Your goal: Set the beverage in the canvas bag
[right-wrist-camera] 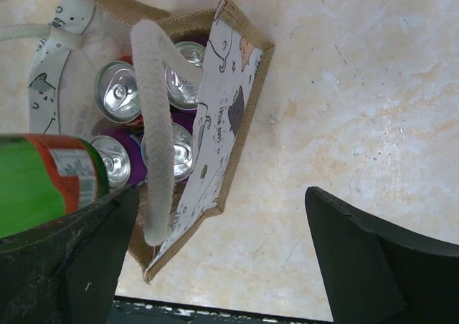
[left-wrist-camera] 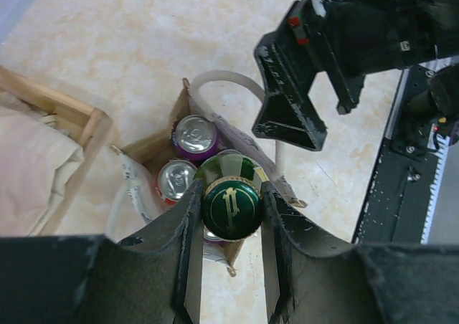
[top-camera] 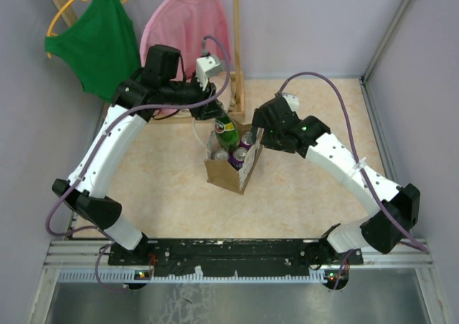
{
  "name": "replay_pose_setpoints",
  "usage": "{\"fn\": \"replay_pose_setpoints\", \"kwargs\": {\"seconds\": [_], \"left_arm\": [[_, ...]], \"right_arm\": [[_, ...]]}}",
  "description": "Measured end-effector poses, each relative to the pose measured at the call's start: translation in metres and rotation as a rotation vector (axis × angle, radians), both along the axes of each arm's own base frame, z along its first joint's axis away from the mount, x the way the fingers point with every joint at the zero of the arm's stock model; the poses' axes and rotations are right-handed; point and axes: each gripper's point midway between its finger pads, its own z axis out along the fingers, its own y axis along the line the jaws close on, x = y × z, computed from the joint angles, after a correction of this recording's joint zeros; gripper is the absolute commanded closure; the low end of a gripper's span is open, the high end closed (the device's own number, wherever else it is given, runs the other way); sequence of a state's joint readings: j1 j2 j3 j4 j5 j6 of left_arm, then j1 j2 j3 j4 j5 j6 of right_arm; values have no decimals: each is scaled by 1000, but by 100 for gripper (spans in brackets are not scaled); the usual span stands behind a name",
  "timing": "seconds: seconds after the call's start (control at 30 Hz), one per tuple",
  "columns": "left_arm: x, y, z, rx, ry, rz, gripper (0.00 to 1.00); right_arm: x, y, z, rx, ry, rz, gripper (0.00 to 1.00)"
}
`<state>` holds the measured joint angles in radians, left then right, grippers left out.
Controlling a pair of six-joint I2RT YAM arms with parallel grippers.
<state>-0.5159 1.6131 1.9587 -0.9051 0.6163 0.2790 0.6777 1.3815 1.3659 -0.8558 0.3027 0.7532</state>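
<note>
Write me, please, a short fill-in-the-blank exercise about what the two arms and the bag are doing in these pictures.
1. The left gripper is shut on the cap of a ____ bottle.
2. The right gripper is ____ and holds nothing.
3. Inside the canvas bag stand several silver-topped ____.

Missing words: green; open; cans.

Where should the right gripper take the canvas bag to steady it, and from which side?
Probably the rope handle of the canvas bag: it arches free above the cans, so the right gripper can come from above and close across it.
</note>
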Motion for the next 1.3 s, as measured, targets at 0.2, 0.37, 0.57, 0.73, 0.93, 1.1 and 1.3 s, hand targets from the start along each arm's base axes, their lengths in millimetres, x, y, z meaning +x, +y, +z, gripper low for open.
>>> {"fn": "replay_pose_setpoints", "kwargs": {"seconds": [0.2, 0.37, 0.57, 0.73, 0.93, 1.1, 1.3], "left_arm": [[-18, -11, -15, 7, 50, -50, 100], [-24, -15, -32, 27, 86, -66, 100], [-20, -18, -33, 18, 60, -61, 100], [-17, -17, -31, 22, 46, -47, 100], [-14, -18, -24, 12, 22, -42, 100], [-15, -19, -35, 21, 38, -45, 100], [-17, -17, -67, 53, 89, -47, 100]], "right_arm": [[-3, -1, -7, -3, 14, -5, 1], [-8, -6, -11, -4, 22, -11, 1], [-11, -8, -9, 2, 18, -14, 1], [-12, -8, -8, 8, 16, -19, 1], [-13, -9, -9, 8, 18, -20, 1], [-13, -9, -9, 9, 18, -20, 1], [-15, -11, -12, 6, 25, -24, 1]]}}
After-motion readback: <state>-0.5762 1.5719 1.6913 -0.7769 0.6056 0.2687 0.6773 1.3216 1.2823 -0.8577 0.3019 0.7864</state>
